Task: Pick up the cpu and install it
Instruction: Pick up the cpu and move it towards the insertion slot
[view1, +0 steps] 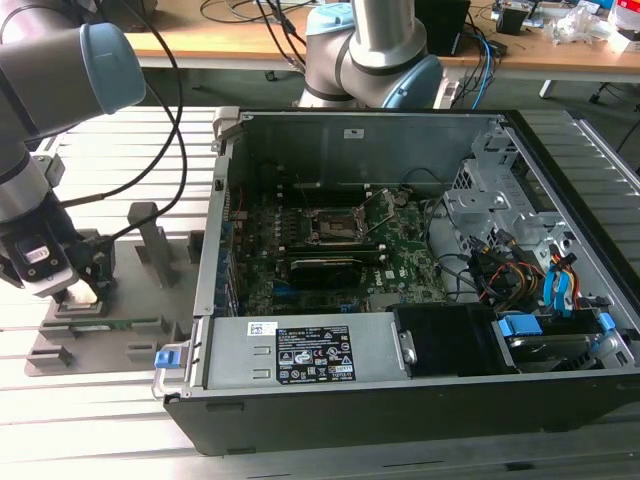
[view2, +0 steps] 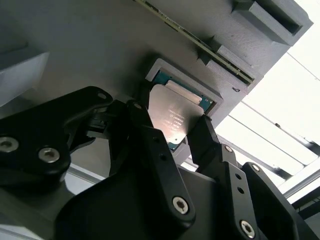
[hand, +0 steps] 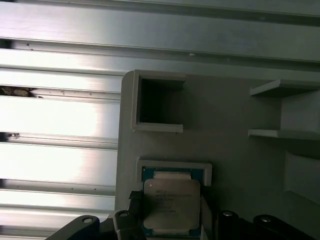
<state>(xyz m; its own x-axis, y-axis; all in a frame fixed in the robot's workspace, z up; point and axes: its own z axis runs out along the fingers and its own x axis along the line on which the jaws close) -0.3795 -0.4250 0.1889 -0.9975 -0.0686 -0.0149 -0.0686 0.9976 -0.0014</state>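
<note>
At the exterior view's left, the robot arm reaches down so its gripper (view1: 82, 290) meets a grey holder tray (view1: 110, 345) lying on a slatted aluminium table (view1: 100, 430). Both wrist views show the cpu (view2: 175, 117) (hand: 171, 200), a small square chip with a silvery metal top, lying flat in a shallow framed pocket (hand: 175, 165) of that tray. The black gripper (view2: 172, 120) (hand: 171, 200) straddles the chip, one side close against each of two opposite edges. Whether it is clamped on the chip or only flanking it cannot be told. A long narrow green memory stick (view2: 200, 45) lies in a slot of the same tray. Right beside the tray, toward the exterior view's right, stands an open computer case (view1: 400, 400) with its motherboard (view1: 400, 265) and dark square socket (view1: 335, 228) exposed.
</note>
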